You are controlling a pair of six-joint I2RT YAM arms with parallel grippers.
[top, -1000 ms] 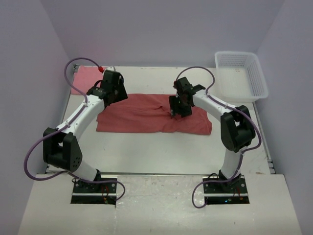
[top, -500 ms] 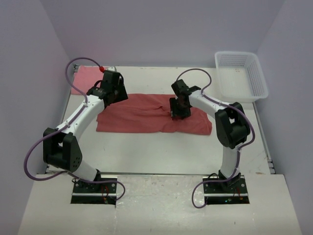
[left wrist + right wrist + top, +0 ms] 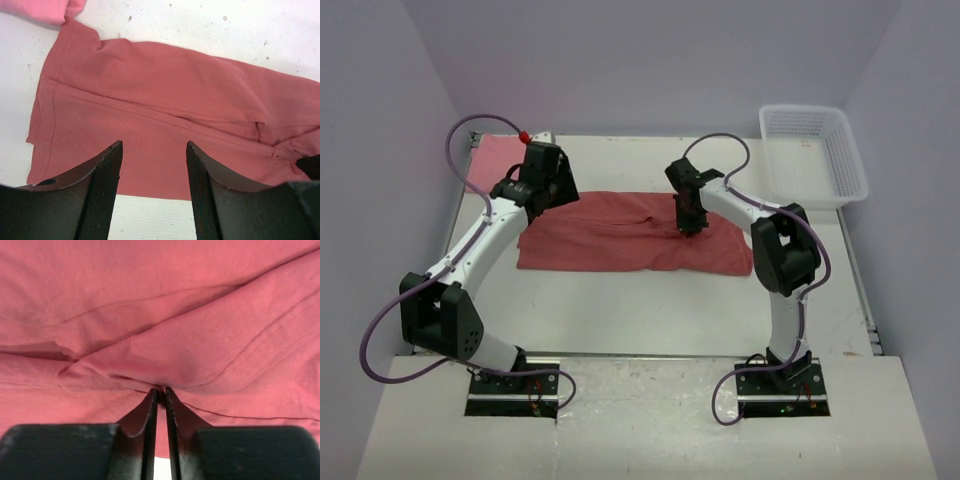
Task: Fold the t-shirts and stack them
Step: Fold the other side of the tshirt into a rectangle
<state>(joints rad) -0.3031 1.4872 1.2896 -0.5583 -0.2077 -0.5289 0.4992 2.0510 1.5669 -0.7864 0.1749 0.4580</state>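
The white counter [image 3: 620,310] carries everything. Across its middle lies the brick-red shirt [image 3: 610,240], spread flat as a long band, and this is the piece in hand. The fold will probably go best if the cloth is lifted low and evenly, with both ends rising together, so the limp cotton neither drags nor bunches. Its knit looks matte and soft, with stitched hems, a raised seam along its length and shallow creases near the middle.

The white plastic basket [image 3: 848,165], an open lattice with sloped walls, stands at the far right corner, well apart from the cloth. The pink shirt [image 3: 495,155] lies at the far left corner, near the red shirt's end.

The left pincer [image 3: 154,150] hovers over the red shirt's left part, fingers spread and nothing between them; it likely needs to come down on a hem before any lift. The right pincer [image 3: 161,390] is closed on a small ridge of the red cloth near the middle, its 2 fingers almost meeting. So thin a pinch may slip.
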